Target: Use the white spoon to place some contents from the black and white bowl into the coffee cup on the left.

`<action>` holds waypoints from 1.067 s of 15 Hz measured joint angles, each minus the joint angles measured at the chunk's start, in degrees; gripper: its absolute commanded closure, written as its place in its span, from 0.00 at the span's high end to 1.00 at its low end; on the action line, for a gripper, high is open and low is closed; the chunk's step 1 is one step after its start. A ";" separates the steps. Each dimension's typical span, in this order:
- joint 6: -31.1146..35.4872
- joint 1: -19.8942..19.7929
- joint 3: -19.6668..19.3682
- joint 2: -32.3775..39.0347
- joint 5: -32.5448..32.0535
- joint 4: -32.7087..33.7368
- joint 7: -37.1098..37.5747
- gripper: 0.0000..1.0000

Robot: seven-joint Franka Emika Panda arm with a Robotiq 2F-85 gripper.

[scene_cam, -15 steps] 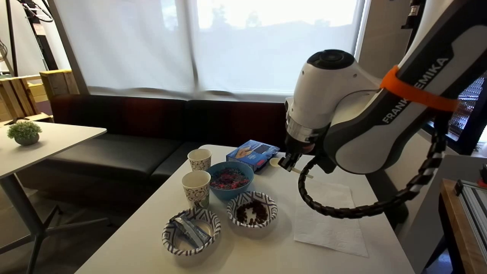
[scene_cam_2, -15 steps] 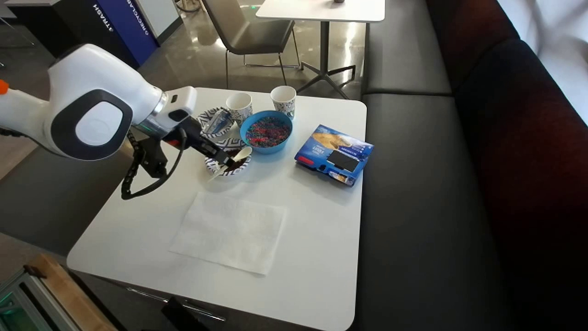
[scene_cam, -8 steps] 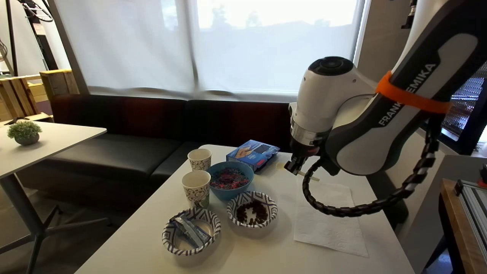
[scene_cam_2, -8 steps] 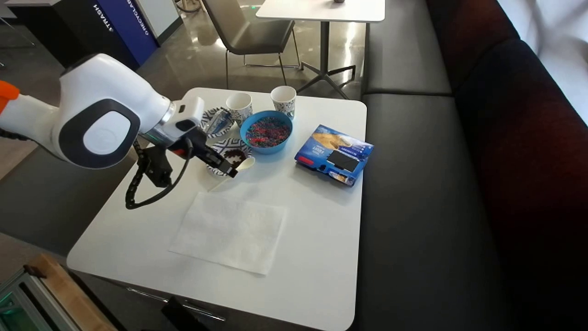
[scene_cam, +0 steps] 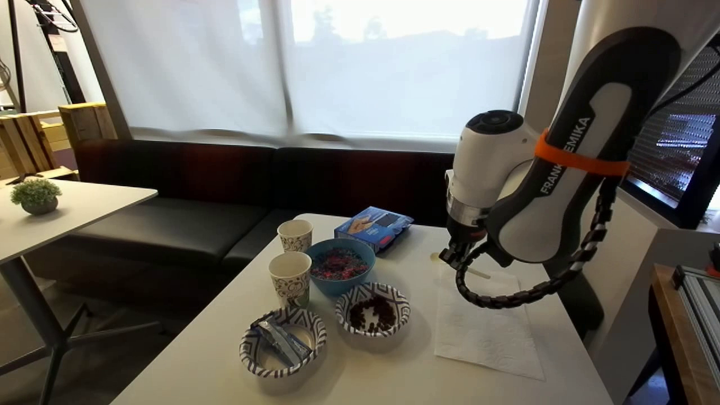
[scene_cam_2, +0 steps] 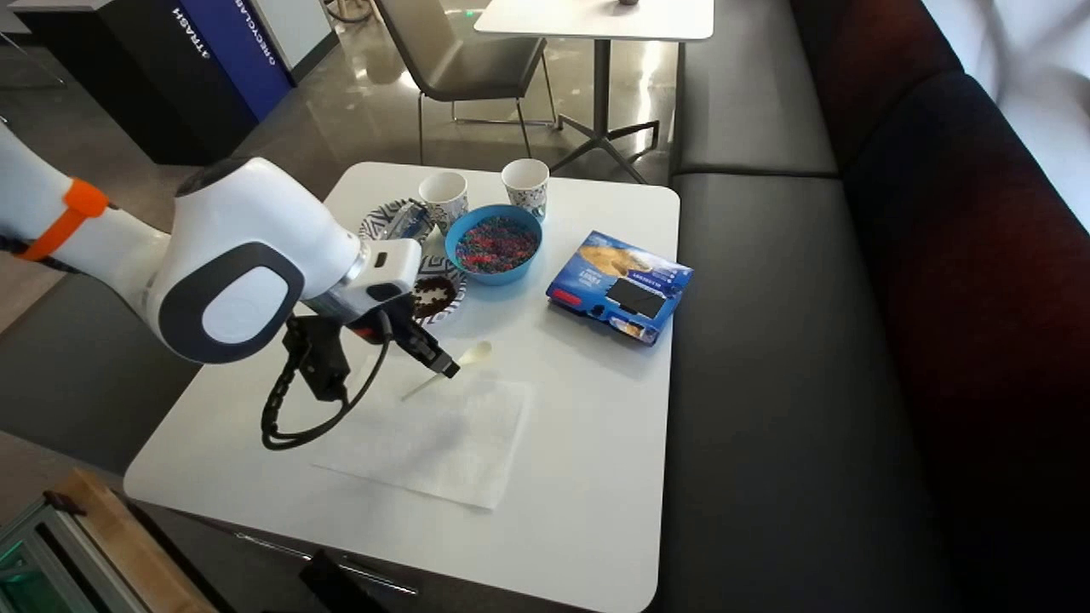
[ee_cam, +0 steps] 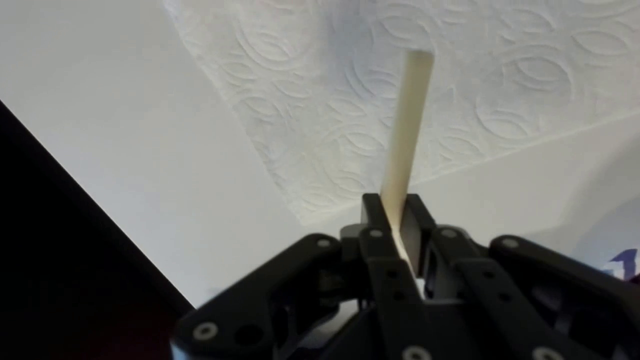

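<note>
You have the white spoon over the white tabletop, near a corner of the paper napkin; your gripper is pinching it by the handle. In the wrist view the handle's end reaches out over the napkin, and in both exterior views the scoop sticks out on the other side of the grip. The black and white bowl with the dark brown contents sits apart from the spoon, partly hidden by your arm in an exterior view. Next to it is the blue bowl, and just beside that stand the left coffee cup and a matching cup, both near the table edge across from the napkin. Another patterned bowl, holding wrapped packets, sits by the left cup. Between your spoon and the blue box lies a stretch of tabletop, and a broader strip runs from the napkin to the edge along the black bench. The box sits close to that edge, which cuts diagonally across the wrist view's lower left.
</note>
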 measured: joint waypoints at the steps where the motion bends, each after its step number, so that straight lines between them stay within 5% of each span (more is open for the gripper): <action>1: 0.53 -2.24 1.55 -0.01 0.00 -0.05 -0.10 0.03; 11: 1.56 -14.12 9.56 -0.63 -0.01 -0.53 -0.35 0.03; 16: 1.57 -14.33 10.21 -0.69 1.89 -0.57 -0.64 0.03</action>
